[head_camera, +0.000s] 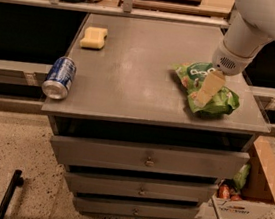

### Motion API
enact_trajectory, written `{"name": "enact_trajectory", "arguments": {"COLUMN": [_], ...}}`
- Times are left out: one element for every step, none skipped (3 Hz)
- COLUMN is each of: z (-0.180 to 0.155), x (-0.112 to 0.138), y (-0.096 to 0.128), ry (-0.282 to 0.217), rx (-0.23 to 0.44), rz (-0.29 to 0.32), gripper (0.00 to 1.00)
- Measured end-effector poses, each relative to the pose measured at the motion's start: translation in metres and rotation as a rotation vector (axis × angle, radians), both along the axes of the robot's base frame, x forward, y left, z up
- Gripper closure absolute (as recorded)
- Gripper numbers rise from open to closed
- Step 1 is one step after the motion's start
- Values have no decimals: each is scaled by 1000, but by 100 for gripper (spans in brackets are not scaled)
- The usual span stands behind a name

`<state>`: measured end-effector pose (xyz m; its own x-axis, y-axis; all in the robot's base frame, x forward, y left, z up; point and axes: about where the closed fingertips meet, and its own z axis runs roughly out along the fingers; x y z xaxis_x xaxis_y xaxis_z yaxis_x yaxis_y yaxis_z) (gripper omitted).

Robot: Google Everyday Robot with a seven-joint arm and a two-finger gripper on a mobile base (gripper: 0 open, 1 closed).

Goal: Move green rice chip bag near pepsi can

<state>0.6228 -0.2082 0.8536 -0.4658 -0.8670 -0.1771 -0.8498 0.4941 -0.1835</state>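
The green rice chip bag (218, 99) lies crinkled on the right side of the grey cabinet top (137, 76). The gripper (203, 96) hangs from the white arm at the upper right and sits directly over the middle of the bag, its tan fingers (208, 87) pointing down onto it. The pepsi can (59, 76) lies on its side at the front left corner of the top, silver end toward the camera, far from the bag.
A yellow sponge block (94, 37) sits at the back left of the top. The cabinet has closed drawers (146, 156) below. A cardboard box (247, 196) with items stands on the floor at the right. Shelving runs behind.
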Motion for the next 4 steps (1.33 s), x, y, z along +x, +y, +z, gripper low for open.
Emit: {"name": "enact_trajectory", "arguments": {"z": [-10,-14,-12,-13], "x": [-4,-7,-7,-7], "y": [-5,-6,-6,-6], "ry": [16,31,31,32], "rx": [3,3,3,3], "rz": [-40,-63,-63,-62], "gripper": [41,64,87,100]}}
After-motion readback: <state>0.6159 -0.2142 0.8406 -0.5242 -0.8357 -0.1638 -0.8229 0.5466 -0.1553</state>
